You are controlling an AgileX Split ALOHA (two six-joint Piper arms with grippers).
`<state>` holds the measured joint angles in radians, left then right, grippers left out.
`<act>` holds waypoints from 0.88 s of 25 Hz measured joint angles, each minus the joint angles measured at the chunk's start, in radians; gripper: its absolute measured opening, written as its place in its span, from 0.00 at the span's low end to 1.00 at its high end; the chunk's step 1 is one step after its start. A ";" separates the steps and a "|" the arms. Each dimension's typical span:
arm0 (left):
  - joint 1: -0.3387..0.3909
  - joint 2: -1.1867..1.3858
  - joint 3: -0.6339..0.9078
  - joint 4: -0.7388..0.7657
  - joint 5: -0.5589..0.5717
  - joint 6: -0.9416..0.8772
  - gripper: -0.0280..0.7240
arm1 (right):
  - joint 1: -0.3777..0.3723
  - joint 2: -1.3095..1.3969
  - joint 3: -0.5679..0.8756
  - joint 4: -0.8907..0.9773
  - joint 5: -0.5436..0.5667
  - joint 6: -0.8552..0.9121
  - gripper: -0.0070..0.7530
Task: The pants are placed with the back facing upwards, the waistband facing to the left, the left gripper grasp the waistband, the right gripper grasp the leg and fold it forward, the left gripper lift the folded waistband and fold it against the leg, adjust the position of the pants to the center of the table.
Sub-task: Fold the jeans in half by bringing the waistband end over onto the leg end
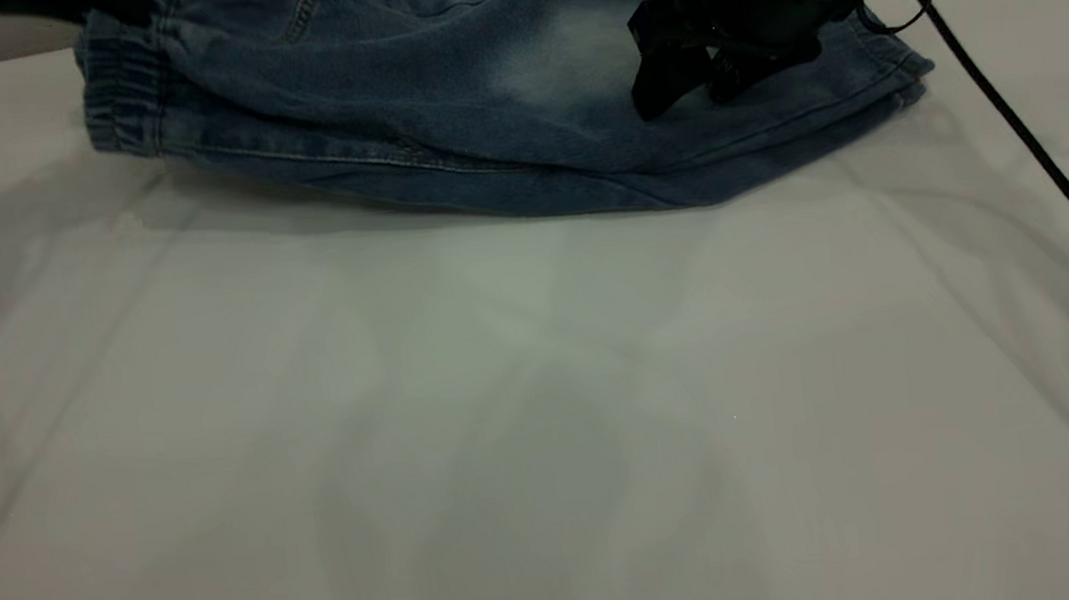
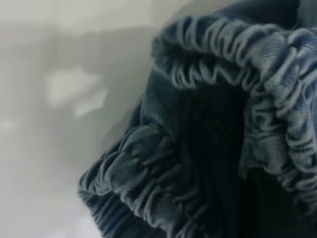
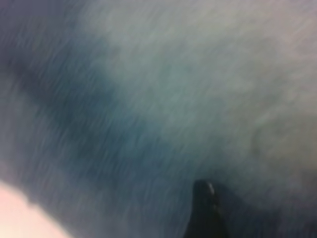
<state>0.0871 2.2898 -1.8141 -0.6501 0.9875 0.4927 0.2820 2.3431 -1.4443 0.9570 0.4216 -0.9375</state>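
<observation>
The pants (image 1: 431, 100) lie at the far edge of the table (image 1: 550, 439), long axis across it, already doubled lengthwise, waistband (image 1: 119, 96) at your left. The right gripper (image 1: 706, 79) rests on the leg (image 1: 775, 112) near its faded patch, fingers parted against the denim. The left gripper (image 1: 58, 7) sits at the waistband; its grip cannot be told. A black cable (image 1: 1030, 143) trails right, clear of the fold path.
</observation>
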 joint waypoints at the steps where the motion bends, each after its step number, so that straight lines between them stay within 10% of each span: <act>1: 0.000 0.000 -0.015 0.000 0.005 -0.004 0.14 | 0.005 0.000 0.000 -0.015 0.025 0.015 0.57; 12: -0.033 0.001 -0.112 -0.001 0.122 -0.008 0.14 | 0.059 -0.087 -0.109 -0.191 0.226 0.135 0.57; 22: -0.110 0.000 -0.127 -0.005 0.127 -0.010 0.14 | 0.059 -0.022 -0.340 -0.731 0.377 0.601 0.57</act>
<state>-0.0231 2.2900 -1.9409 -0.6547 1.1143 0.4832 0.3406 2.3215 -1.7845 0.2264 0.7988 -0.3362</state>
